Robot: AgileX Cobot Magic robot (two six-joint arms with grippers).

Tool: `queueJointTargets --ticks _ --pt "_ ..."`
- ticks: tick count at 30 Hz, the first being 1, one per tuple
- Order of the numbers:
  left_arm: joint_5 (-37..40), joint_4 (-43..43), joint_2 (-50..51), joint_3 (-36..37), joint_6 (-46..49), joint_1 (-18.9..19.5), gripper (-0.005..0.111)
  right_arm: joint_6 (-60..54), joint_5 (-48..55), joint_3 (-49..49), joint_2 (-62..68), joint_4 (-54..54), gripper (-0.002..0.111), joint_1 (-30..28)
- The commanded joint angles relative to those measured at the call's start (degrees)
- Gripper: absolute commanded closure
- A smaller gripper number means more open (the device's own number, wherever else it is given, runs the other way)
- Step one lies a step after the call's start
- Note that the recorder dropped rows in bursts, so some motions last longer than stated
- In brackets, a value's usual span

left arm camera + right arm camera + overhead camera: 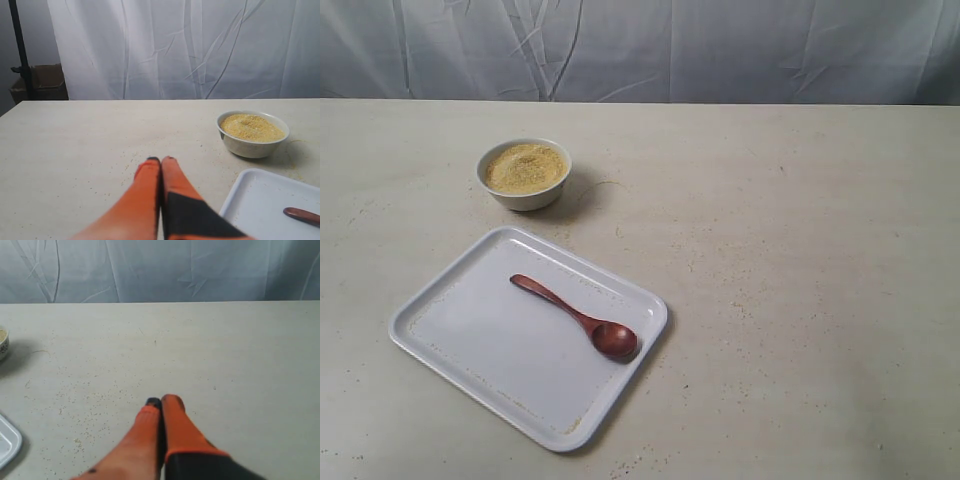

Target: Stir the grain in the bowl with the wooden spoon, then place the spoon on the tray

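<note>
The wooden spoon (578, 318) is seen lying flat inside the tray (470, 345), on the near-left part of the table (800, 260). Its long axis runs on a diagonal: the slim handle end points toward the far left, and the oval bowl end lies toward the near right, close to the tray's right rim. The handle is left free along its whole length, with nothing resting on it.

The bowl (524, 190) is placed just beyond the tray's far edge, apart from it, and is filled nearly to the rim with the grain (525, 167). Loose specks are scattered over the table around both.

Neither arm appears in the exterior view. In the left wrist view the left gripper (160, 160) is shown with its jaws pressed together and nothing held; the bowl and a corner of the tray with the handle tip lie ahead of it and to its right. In the right wrist view the right gripper (163, 402) is likewise closed and empty, and only a sliver of the bowl and a tray corner are caught at the left edge of that picture, well apart from the jaws.

The left arm is judged to be the nearer one. For a pickup, the jaws would have to be parted and set across the diagonal handle, not along it.
</note>
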Motion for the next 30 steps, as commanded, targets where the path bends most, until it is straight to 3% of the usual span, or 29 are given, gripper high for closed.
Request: queueJointTargets --ticks 1,13,30 --pt "-0.3 0.0 -0.3 0.1 0.0 -0.4 0.107 0.0 -0.3 0.2 -2.6 0.5 0.108 -1.8" --pt "-0.3 0.0 -0.3 0.1 0.0 -0.4 0.107 0.0 -0.3 0.2 -7.9 2.1 0.108 -18.2" --pt "-0.3 0.0 -0.3 0.1 0.0 -0.4 0.107 0.0 -0.2 0.5 -7.9 2.2 0.108 -18.6"
